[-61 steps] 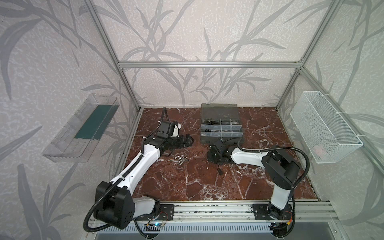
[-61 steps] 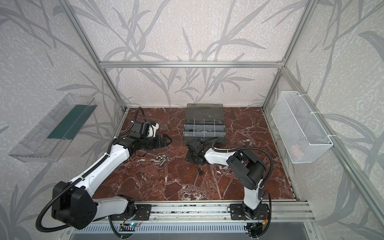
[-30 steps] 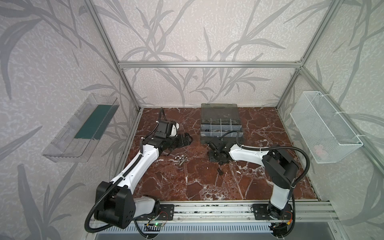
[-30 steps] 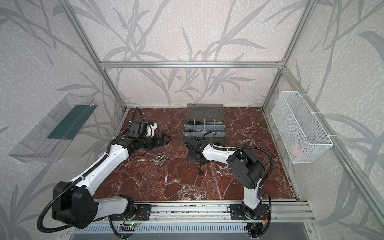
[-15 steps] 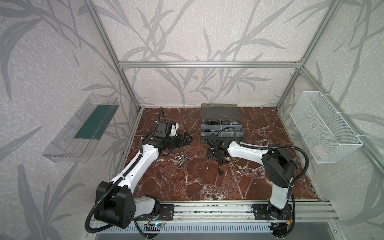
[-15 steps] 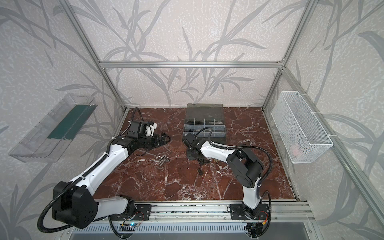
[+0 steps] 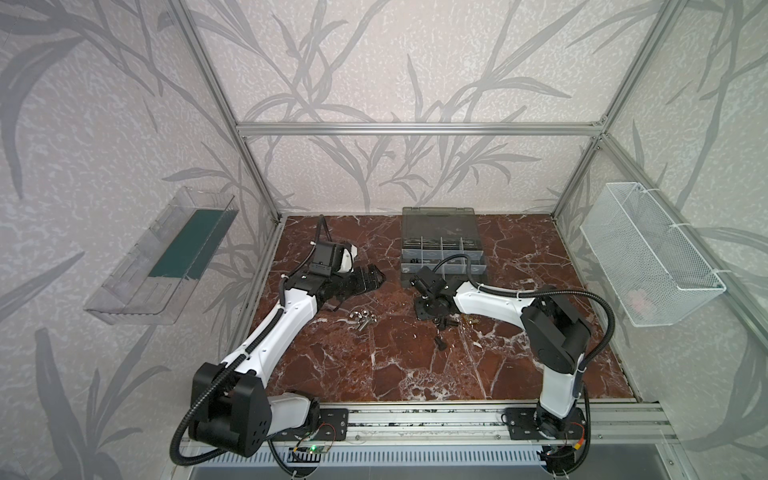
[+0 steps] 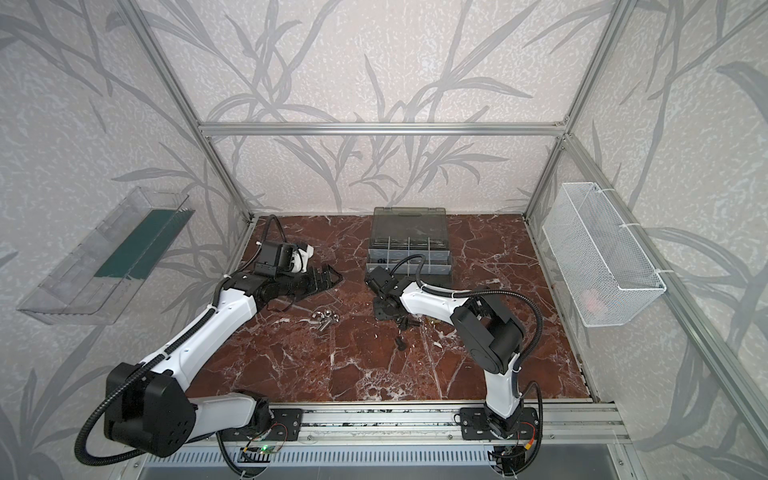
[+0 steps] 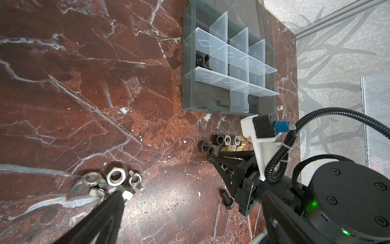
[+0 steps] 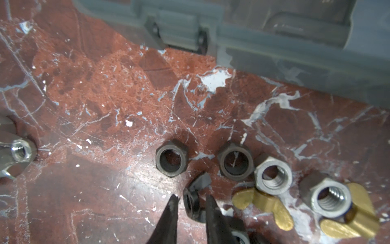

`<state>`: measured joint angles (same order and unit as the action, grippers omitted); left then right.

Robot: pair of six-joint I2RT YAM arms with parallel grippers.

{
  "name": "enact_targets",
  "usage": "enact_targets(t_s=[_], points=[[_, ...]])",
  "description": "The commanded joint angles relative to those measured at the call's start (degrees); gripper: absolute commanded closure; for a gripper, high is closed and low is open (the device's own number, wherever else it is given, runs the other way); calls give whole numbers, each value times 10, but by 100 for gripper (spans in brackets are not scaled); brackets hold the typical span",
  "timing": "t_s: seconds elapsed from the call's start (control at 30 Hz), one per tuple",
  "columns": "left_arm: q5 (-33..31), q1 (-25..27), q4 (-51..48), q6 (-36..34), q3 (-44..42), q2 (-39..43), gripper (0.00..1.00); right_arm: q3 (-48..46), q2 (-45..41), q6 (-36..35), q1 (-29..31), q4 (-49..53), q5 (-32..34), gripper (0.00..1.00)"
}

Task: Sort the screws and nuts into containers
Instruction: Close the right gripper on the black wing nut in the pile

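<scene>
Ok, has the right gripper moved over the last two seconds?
Yes, slightly: in both top views the right gripper has shifted toward the organiser case.

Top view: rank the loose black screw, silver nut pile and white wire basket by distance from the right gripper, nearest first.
From the right gripper, in a top view:
1. black screw: close by, on the camera side.
2. silver nut pile: off to its left, nearer the other arm.
3. white wire basket: up on the right wall, clearly farthest.
</scene>
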<state>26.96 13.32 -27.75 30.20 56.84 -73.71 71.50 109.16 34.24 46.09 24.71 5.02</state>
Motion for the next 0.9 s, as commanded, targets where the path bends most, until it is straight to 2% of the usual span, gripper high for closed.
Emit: enact_targets(t_s=[0.0, 0.63, 0.77, 0.87], points=[[4, -4, 7, 1, -8, 0, 0, -5, 10, 11, -3, 1, -8, 75], [10, -4, 10, 4, -8, -5, 1, -16, 25, 19, -9, -15, -13, 82], [11, -5, 11, 3, -8, -5, 1, -19, 31, 18, -10, -18, -14, 86], [11, -5, 11, 4, -8, -6, 0, -20, 34, 16, -10, -18, -14, 94]])
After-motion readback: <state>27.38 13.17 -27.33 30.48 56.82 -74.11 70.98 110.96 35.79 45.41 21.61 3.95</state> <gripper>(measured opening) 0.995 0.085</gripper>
